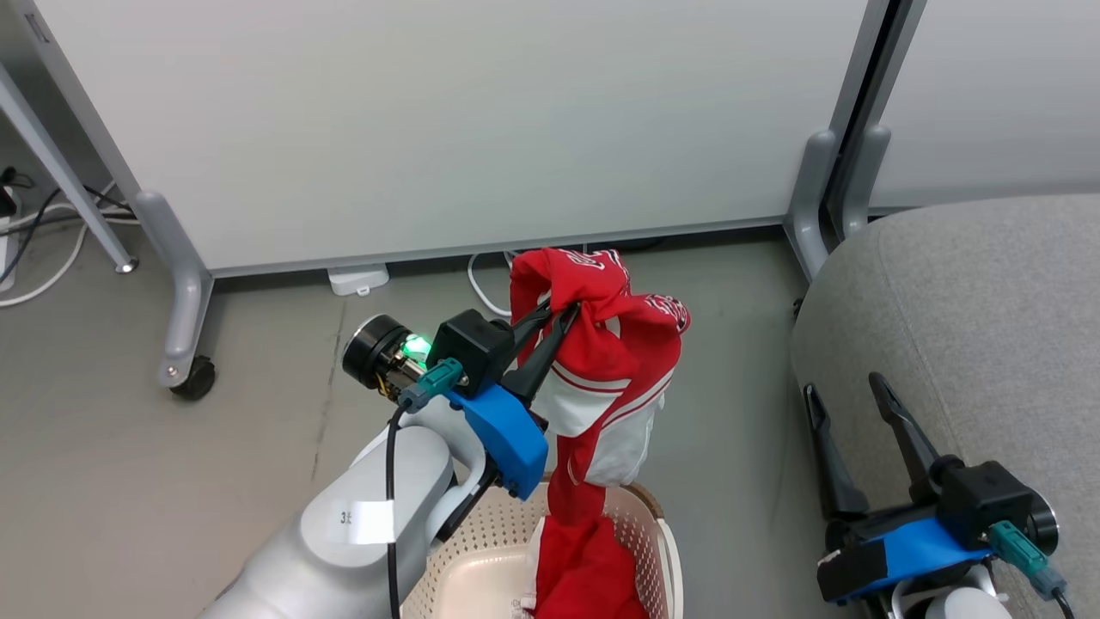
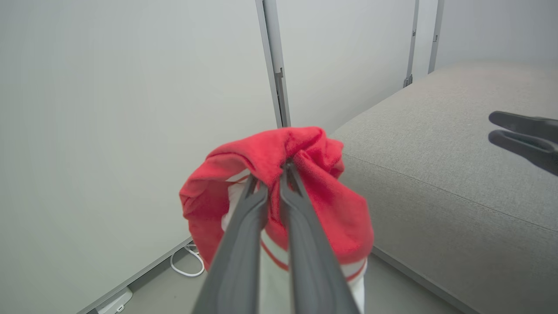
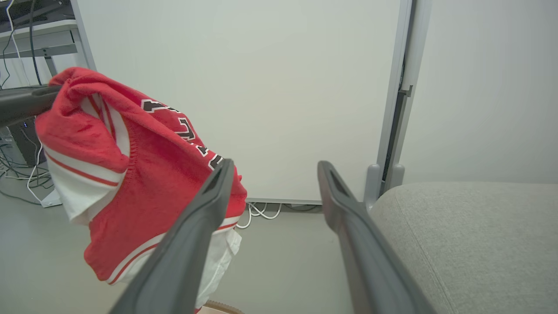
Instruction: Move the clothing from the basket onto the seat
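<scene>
- Nearest to the robot, the basket [image 1: 498, 529] stands on the floor, and red cloth hangs down into it. I cannot tell whether this lower cloth is the tail of the lifted piece or a second garment.
- Directly above the basket, the clothing [image 1: 614, 370] is raised in a bunch, red with white panels and thin stripes.
- Above the basket's far side, the left gripper [image 1: 563, 311] is clamped on the top fold of the clothing; in the left wrist view its two fingers pinch the cloth between them.
- To the right of the basket, the right gripper [image 1: 842, 385] has its fingers spread wide and holds nothing, just over the near edge of the seat.
- To do this step well, I think the left arm should lift until the hanging tail is free of the basket rim, then carry it to the right, so the basket does not tip.
- Right of the basket and beyond it, the seat [image 1: 971, 318] is bare grey fabric. The release should come well inside its rounded edge.
- Farthest behind the basket stands a pale partition panel [image 1: 481, 112].
</scene>
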`<state>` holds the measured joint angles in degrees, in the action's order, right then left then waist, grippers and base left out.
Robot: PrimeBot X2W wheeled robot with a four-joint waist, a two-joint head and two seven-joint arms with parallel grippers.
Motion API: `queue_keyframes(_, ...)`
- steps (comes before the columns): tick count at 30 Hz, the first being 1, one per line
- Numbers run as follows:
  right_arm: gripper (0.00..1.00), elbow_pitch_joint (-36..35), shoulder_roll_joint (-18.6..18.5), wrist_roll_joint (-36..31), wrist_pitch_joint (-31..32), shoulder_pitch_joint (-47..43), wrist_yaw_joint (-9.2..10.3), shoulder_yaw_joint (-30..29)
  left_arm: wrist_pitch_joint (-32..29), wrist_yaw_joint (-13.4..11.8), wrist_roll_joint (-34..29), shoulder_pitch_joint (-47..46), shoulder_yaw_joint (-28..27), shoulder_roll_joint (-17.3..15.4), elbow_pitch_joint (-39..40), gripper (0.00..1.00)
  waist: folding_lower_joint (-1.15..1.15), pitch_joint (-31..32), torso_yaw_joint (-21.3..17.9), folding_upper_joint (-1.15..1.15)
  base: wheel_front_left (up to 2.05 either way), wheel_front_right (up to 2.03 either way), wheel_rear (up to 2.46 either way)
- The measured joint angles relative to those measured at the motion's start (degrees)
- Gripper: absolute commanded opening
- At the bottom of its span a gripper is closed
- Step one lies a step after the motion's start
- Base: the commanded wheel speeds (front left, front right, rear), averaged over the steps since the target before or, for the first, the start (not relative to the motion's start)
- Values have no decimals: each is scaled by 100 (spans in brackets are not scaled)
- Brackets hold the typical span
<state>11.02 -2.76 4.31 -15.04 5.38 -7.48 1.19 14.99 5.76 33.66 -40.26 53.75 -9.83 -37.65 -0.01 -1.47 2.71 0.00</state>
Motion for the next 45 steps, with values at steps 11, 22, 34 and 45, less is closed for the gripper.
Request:
queue_keyframes(11, 100, 29, 0, 91, 0, -182, 0, 22, -15, -63, 49, 35, -52, -115, 242, 0, 0, 229, 77, 0, 0, 0, 0)
queue_keyframes(22, 100, 78, -1, 180, 0, -197, 0, 266, -73, -119, 91, 54, -31, -183, 336, 0, 0, 232, 137, 0, 0, 0, 0)
queue_keyframes(34, 100, 248, 0, 355, -1, -4, 0, 1330, -78, -168, 105, 29, 31, -161, 411, 0, 1, 137, 201, 0, 0, 0, 0)
queue_keyframes(45, 100, 864, 1, 468, 0, 761, 0, 2013, -77, -168, 63, -194, 91, -23, 489, 0, 1, -128, 359, 0, 0, 0, 0)
